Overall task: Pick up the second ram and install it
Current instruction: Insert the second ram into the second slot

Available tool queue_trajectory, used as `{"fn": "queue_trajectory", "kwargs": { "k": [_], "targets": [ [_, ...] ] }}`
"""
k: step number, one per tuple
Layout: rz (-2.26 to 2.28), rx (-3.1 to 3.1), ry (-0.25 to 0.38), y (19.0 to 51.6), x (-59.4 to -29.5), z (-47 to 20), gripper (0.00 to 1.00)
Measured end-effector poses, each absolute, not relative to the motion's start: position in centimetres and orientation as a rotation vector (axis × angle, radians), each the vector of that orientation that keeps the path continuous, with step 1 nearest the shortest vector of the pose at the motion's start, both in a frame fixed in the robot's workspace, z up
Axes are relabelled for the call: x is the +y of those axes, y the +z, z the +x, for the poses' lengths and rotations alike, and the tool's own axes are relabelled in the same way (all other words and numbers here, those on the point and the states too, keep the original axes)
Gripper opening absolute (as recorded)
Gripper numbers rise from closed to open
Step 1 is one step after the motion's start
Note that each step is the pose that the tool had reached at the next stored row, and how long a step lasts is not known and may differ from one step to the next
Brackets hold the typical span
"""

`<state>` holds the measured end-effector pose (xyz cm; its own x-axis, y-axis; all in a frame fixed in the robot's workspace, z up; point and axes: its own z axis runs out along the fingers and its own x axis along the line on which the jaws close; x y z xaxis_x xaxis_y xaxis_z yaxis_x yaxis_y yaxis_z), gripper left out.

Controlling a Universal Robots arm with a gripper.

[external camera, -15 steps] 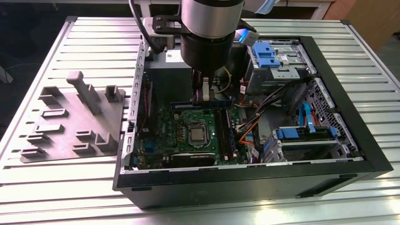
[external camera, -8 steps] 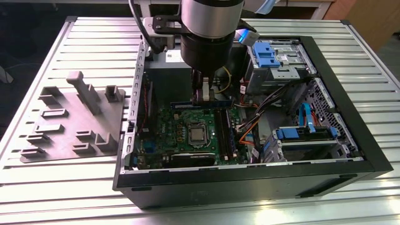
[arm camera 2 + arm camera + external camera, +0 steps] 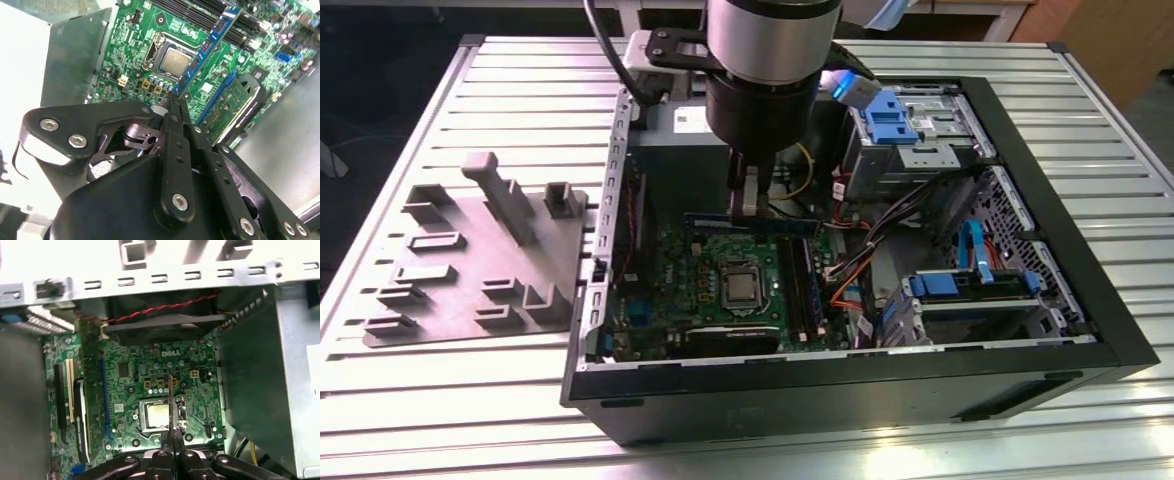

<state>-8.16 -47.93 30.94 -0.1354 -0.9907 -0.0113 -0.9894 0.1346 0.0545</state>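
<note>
The second ram (image 3: 774,223) is a narrow bluish stick held level above the motherboard (image 3: 674,290), just behind the processor socket (image 3: 738,285). My gripper (image 3: 747,212) is shut on it near its middle. In the second wrist view the ram (image 3: 210,42) runs out from the closed fingertips of the gripper (image 3: 172,97) with its small chips showing. In the first wrist view the gripper (image 3: 172,432) holds the ram (image 3: 171,400) edge-on over the socket (image 3: 157,415). The black memory slots (image 3: 801,285) lie beside the socket, toward the exterior view's right.
The open computer case (image 3: 854,385) stands on a slatted metal table. Inside are a drive cage (image 3: 921,130), orange cables (image 3: 847,270), a blue flat cable (image 3: 977,250) and an expansion card (image 3: 235,105). A grey fixture tray (image 3: 467,250) lies at the exterior view's left.
</note>
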Motion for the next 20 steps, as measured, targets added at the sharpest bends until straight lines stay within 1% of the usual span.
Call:
{"fn": "queue_trajectory", "kwargs": {
  "k": [20],
  "targets": [
    [1.594,-2.685,-0.082,30.39,-47.94,-8.16,0.12]
  ]
}}
